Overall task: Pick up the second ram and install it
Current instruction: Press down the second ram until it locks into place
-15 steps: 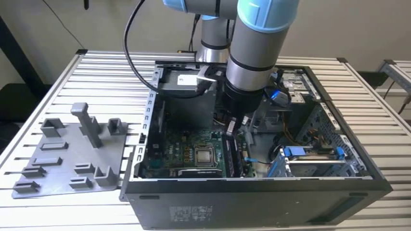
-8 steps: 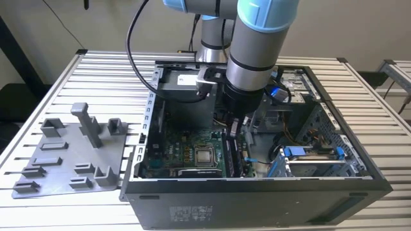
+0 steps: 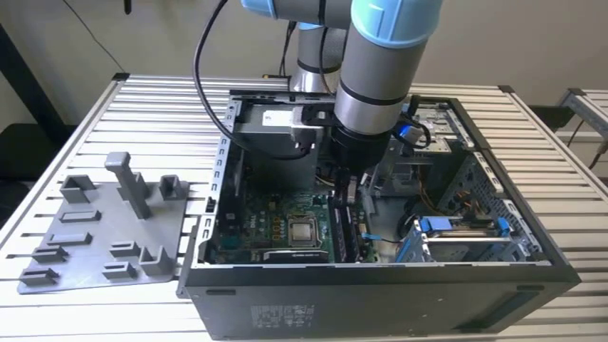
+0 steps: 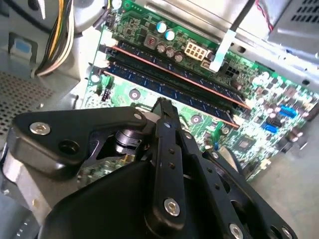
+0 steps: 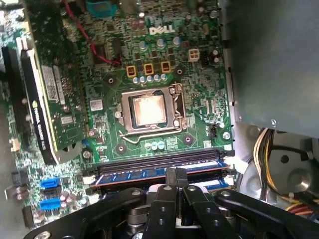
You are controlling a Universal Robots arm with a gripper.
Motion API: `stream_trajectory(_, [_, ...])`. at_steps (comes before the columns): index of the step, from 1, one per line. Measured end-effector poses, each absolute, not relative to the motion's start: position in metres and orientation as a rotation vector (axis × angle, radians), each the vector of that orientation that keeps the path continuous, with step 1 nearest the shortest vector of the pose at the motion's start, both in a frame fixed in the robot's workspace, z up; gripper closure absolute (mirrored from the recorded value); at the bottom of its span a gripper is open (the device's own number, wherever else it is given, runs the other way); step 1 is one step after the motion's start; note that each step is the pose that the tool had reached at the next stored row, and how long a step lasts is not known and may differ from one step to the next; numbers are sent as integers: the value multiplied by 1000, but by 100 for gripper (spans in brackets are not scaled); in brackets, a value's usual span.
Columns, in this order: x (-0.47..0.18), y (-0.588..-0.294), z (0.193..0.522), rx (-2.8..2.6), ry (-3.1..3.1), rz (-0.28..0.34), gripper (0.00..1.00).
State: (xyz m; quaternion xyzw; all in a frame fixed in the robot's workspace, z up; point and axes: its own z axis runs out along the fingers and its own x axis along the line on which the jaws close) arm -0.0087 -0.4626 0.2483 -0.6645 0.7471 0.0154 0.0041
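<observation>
Judging installation nearly done, we see the gripper point(image 5: 175, 174), fingers pinched together and clasping nothing, pressing on the second ram point(image 5: 134, 175), which lies in its slot at three o'clock of the processor socket point(image 3: 304, 231) in the exterior view.

Inside the computer case point(image 3: 380, 274), the pincer point(image 3: 345, 187) hangs in a narrow gap, hemmed by the power supply point(image 3: 275, 132) and drive cage point(image 3: 460, 239). The surface point(image 3: 560, 178) outside lies open beyond the grey fixture point(image 3: 105, 228).
</observation>
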Motion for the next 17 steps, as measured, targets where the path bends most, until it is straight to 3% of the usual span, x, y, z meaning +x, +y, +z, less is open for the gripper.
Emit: stream_trajectory(17, [-8, -471, 243, -2215, 2210, 42, 89])
